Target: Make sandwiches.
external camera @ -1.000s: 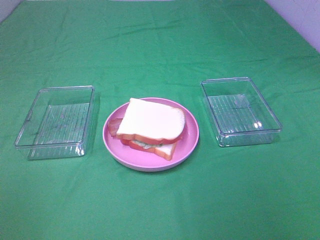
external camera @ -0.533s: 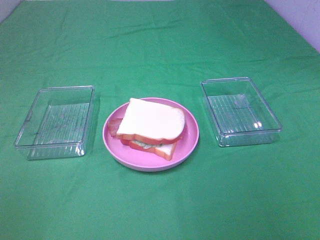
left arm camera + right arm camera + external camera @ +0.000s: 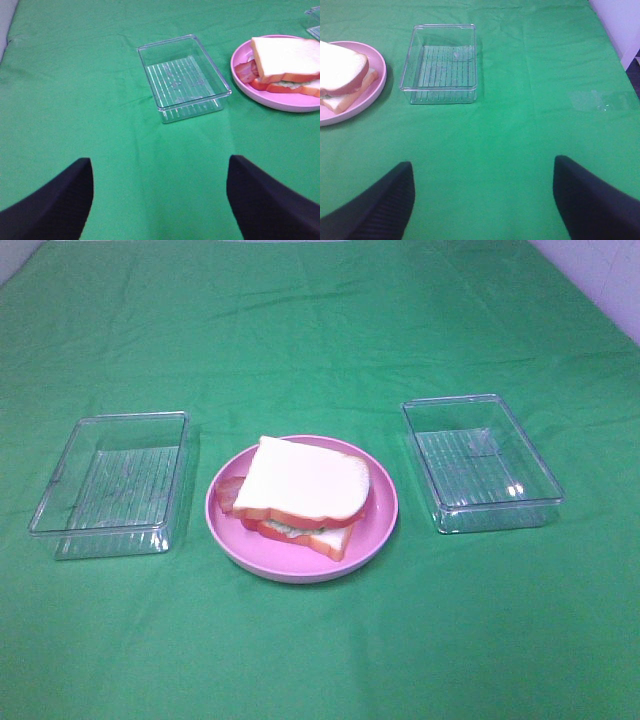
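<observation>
A sandwich (image 3: 303,485) lies on the pink plate (image 3: 383,508) in the middle of the green cloth: two white bread slices with orange-brown crust, reddish bacon and pale green lettuce showing between them. The left wrist view shows the sandwich (image 3: 286,59) on the plate (image 3: 280,100) past a clear tray. My left gripper (image 3: 160,200) is open, hovering over bare cloth well short of that tray. My right gripper (image 3: 482,200) is open too, over cloth short of the other tray; the sandwich (image 3: 340,72) shows at that view's edge. Neither gripper appears in the exterior high view.
An empty clear plastic tray (image 3: 115,480) sits left of the plate, and a second empty one (image 3: 480,460) to its right. The same trays show in the wrist views (image 3: 182,75) (image 3: 442,62). A pale wall edge (image 3: 620,25) borders the cloth at the far right.
</observation>
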